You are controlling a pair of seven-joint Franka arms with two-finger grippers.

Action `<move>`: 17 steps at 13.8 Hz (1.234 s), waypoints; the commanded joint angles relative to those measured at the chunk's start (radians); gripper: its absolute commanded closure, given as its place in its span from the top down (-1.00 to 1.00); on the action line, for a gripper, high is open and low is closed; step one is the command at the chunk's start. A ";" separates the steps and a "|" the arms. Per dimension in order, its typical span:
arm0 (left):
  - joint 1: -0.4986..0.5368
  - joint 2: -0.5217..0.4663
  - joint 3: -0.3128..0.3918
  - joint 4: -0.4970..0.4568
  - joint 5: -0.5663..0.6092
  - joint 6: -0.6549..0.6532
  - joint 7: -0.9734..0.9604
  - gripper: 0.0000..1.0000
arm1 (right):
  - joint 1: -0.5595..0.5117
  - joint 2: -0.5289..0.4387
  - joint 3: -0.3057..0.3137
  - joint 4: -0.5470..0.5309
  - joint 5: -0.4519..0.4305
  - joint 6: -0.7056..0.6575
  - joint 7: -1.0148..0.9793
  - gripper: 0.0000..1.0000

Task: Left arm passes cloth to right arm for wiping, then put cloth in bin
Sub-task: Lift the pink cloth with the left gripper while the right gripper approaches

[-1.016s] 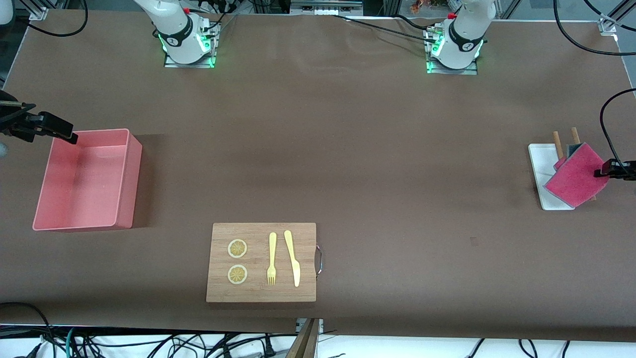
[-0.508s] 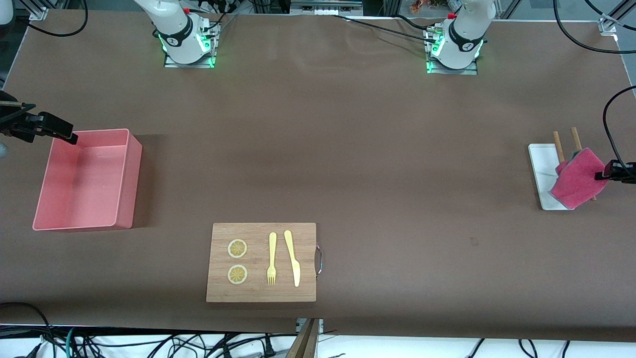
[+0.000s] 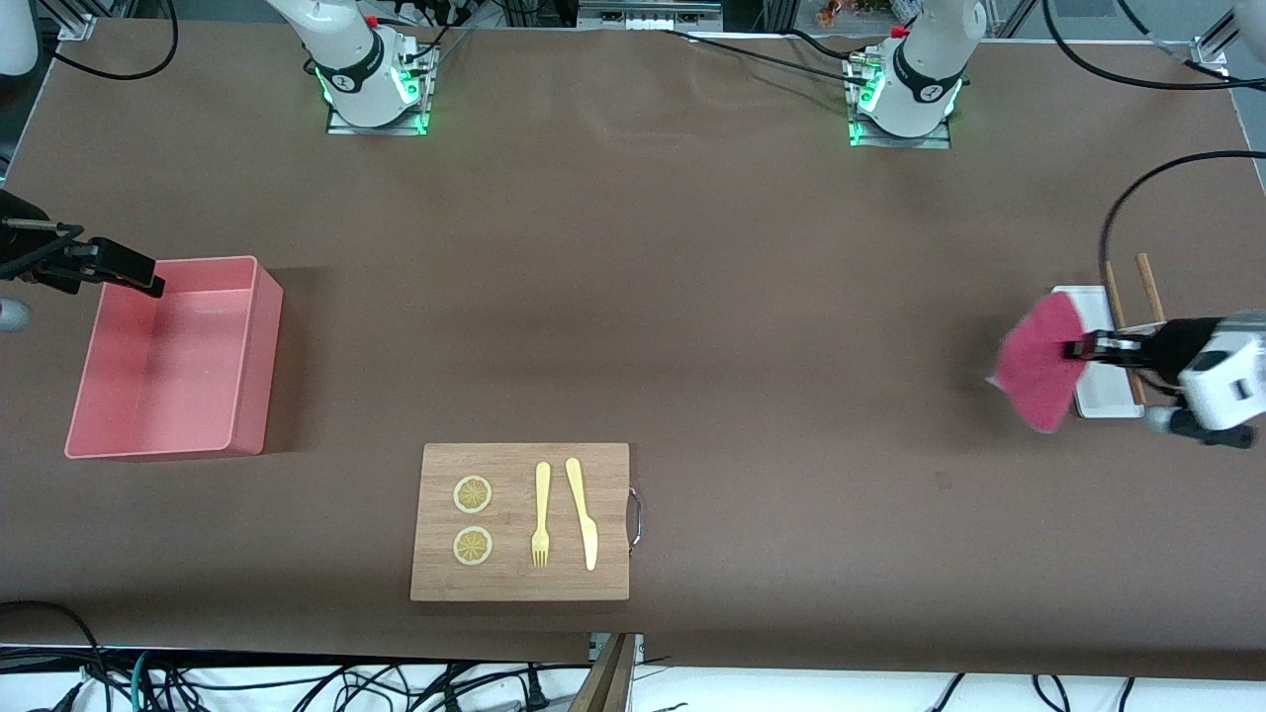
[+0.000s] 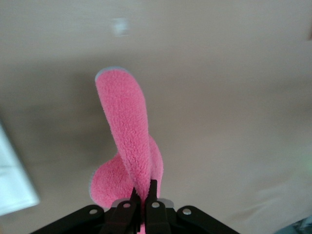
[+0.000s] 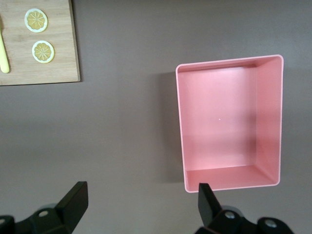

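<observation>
The soft magenta-pink cloth (image 3: 1037, 374), pinched in the left gripper's (image 3: 1076, 349) closed fingers, has lifted off the small flat white tray (image 3: 1100, 398); it now hangs in the air beside the tray, toward the right arm's end; the left arm has swung into view over the tray.

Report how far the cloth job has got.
Done: the left gripper is shut on the cloth, lifted off the white tray. In hand: carrying it over the table. Left: the handover to the open right gripper, waiting by the empty bin; wiping; binning.
</observation>
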 commanded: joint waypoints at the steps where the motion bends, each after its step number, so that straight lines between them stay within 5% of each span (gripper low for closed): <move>1: -0.137 0.013 0.004 0.043 -0.083 -0.030 -0.310 -1.00 | 0.004 0.030 -0.005 0.019 0.019 -0.010 0.006 1.00; 9: -0.539 0.053 0.004 0.143 -0.183 0.153 -1.089 -1.00 | 0.033 0.081 0.000 0.010 0.033 -0.011 0.020 1.00; 13: -0.644 0.102 0.002 0.183 -0.336 0.359 -1.405 -1.00 | 0.102 0.121 0.000 0.014 0.206 0.028 0.323 1.00; 17: -0.673 0.126 0.002 0.183 -0.557 0.544 -1.468 -1.00 | 0.187 0.171 0.000 0.013 0.322 0.114 0.465 1.00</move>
